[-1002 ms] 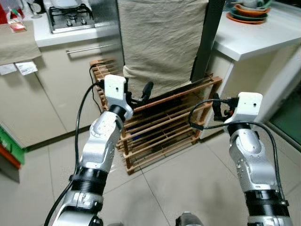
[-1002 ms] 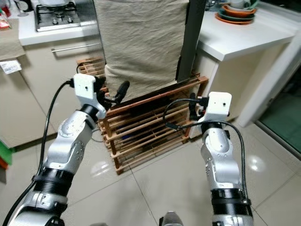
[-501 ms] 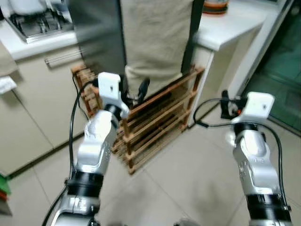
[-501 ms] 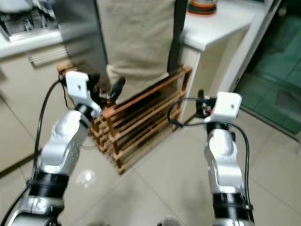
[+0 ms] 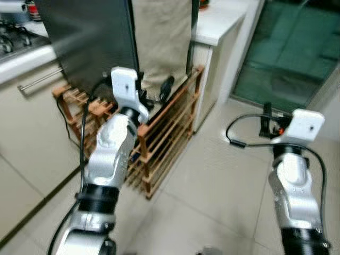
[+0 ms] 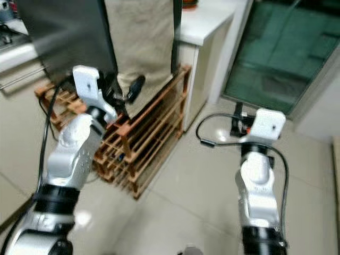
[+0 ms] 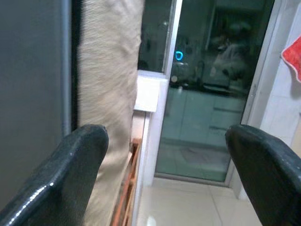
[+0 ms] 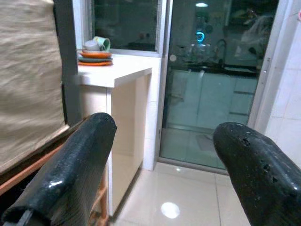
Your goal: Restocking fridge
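Nowhere any legible writing; left tool [image 7: 164, 174] and right tool [image 8: 162, 165] both gape empty near the wooden rack [image 5: 164, 122].

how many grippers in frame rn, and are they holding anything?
2. The left gripper is raised in front of the wooden rack, fingers open, empty. The right gripper is out over the tiled floor before the glass door, open, empty.

Bare floor tiles [image 5: 212, 180] are lying open from 6 to 3 o'clock. A wooden rack [image 5: 159, 133] is blocking 11 o'clock just beyond the left hand [image 5: 159, 93], with a hanging cloth [image 5: 159, 37] and white bench [image 5: 218, 24] standing at 12.
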Tool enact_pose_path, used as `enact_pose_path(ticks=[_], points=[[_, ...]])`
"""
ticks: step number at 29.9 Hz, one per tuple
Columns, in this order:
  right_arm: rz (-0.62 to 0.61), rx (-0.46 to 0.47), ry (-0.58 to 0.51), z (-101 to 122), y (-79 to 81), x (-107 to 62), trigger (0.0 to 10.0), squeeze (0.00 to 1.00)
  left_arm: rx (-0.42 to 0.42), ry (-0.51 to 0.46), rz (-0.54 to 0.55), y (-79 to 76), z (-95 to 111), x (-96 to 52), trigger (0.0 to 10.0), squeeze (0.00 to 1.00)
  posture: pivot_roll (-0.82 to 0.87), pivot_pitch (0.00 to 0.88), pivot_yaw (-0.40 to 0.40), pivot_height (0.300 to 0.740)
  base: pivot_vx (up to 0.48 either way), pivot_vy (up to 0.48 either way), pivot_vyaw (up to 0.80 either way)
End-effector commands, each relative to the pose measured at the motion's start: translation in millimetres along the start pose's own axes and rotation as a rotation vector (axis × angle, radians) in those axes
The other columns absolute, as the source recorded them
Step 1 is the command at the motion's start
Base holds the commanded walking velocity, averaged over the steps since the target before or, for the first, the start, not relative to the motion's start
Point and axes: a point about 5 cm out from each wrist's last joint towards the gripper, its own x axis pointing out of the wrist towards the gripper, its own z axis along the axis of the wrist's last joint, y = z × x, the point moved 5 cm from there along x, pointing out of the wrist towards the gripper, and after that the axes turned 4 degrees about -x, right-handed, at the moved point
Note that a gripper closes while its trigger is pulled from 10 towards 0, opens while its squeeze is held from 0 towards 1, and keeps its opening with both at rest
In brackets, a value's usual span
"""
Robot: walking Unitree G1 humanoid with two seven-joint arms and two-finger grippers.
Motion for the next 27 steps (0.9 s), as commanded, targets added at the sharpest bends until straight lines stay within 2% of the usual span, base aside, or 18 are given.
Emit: enact_pose_path(ticks=[1,8,11,12,13,15,19,21,27], points=[[-0.008,-0.017,0.009,-1,-7.4,2.1,10.0,0.0,-0.02,0.015,-0.011,-8.9,-5,0.6,10.0,0.0,-0.12,0.0,-0.006,0.711,0.0,0.469,-0.76],[0.015,-0.021,0.011,-1,1.1,0.6,10.0,0.0,0.002,0.033,-0.04,-16.6,-11,-4.1,10.0,0.0,-0.11,0.0,-0.014,0.711,0.053,0.44,-0.75],[0.012,0.0,0.008,-3,2.0,-3.9,10.0,0.0,-0.003,0.06,0.009,-5.7,-19,-8.7,10.0,0.0,-0.1,0.0,-0.028,0.711,0.398,0.268,-0.75],[0.007,0.017,0.007,-4,0.6,-6.8,10.0,0.0,-0.012,0.063,0.056,2.0,-20,-11.1,10.0,0.0,-0.1,0.0,-0.031,0.711,0.0,0.0,0.0],[0.007,0.017,0.007,-4,0.6,-6.8,10.0,0.0,-0.012,0.063,0.056,2.0,-20,-11.1,10.0,0.0,-0.1,0.0,-0.031,0.711,0.0,0.0,0.0],[0.007,0.029,0.008,-6,-0.9,-11.2,10.0,0.0,-0.033,0.078,0.125,12.0,-26,-15.2,10.0,0.0,-0.1,0.0,-0.035,0.711,0.0,0.0,0.0],[0.008,0.011,0.01,-5,-3.5,-8.0,10.0,0.0,-0.054,0.035,0.074,-2.3,-21,-14.7,10.0,0.0,-0.12,0.0,-0.039,0.711,0.0,0.0,0.0],[0.016,-0.008,-0.002,-1,-3.7,-4.3,10.0,0.0,-0.059,0.025,0.049,-9.5,-19,-11.5,10.0,0.0,-0.13,0.0,-0.04,0.711,0.469,0.0,0.0],[0.018,-0.015,-0.001,-1,-7.4,-0.2,10.0,0.0,-0.064,0.016,0.04,-14.6,-18,-8.9,10.0,0.0,-0.13,0.0,-0.038,0.711,0.459,0.0,0.0]])
